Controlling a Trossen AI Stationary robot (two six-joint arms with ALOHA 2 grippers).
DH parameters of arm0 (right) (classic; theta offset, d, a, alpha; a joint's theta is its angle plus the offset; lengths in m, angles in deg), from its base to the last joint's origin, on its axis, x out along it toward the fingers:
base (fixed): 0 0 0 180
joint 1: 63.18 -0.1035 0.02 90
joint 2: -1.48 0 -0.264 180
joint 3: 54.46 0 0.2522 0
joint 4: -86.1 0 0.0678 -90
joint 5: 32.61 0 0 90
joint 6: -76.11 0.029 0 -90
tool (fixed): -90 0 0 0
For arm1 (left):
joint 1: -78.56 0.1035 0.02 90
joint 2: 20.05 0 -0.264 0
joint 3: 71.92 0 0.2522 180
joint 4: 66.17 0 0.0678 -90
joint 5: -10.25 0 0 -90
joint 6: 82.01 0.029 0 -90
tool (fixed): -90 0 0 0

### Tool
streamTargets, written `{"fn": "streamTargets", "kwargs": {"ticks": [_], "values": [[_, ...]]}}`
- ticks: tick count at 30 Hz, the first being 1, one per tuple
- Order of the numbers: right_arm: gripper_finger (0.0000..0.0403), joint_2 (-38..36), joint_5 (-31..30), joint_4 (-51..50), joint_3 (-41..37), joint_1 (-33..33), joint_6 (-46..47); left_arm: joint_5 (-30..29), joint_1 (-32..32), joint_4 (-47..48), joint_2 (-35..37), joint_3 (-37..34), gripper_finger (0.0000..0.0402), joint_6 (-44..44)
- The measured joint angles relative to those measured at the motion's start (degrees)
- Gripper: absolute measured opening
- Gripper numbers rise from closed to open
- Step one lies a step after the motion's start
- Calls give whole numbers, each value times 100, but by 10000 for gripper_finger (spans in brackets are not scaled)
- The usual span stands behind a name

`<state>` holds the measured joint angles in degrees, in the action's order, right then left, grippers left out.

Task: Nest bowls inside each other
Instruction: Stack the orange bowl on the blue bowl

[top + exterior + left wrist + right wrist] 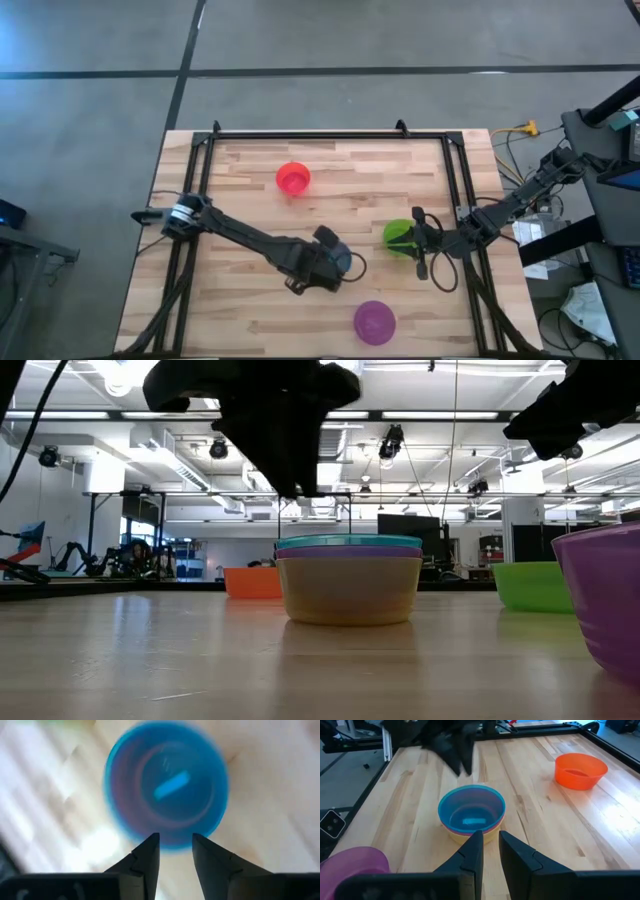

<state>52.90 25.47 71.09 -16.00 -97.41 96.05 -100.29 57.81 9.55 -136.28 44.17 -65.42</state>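
Observation:
Three bowls are nested: yellow at the bottom, purple in the middle, cyan on top (pixel 348 575) (pixel 471 812) (pixel 165 785), and the yellow one rests on the table. My left gripper (pixel 175 845) (pixel 335 262) hangs open just above this stack, pointing down, its tips (pixel 298 485) clear of the rim. The red bowl (pixel 293 178), the green bowl (pixel 397 236) and the magenta pink bowl (pixel 374 322) each stand alone on the table. My right gripper (pixel 490 842) (pixel 418 243) hovers over the green bowl's right side, its fingers a narrow gap apart.
A black metal frame (pixel 330 135) runs round the wooden tabletop. Bare wood lies between the red bowl and the stack, and along the table's left half. The green bowl (pixel 530 585) and the magenta pink bowl (pixel 605 600) stand to the right of the stack.

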Motion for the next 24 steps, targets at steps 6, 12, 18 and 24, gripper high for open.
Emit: {"fn": "streamTargets", "kwargs": {"ticks": [6, 12, 18, 24], "values": [[57, 7, 0, 8, -13, -1, 0, -152, 245, 299, 523, -495, 100, -794], [57, 7, 0, 27, -39, 1, 66, -167, 642, -258, 1324, -1779, 100, -1061], [57, 15, -2, 23, -129, 1, 199, -99, 1452, -2020, 2450, -3492, 100, -682], [57, 15, -10, 20, -191, 1, 260, 589, 2897, -2687, 3279, -4300, 100, -941]]}}
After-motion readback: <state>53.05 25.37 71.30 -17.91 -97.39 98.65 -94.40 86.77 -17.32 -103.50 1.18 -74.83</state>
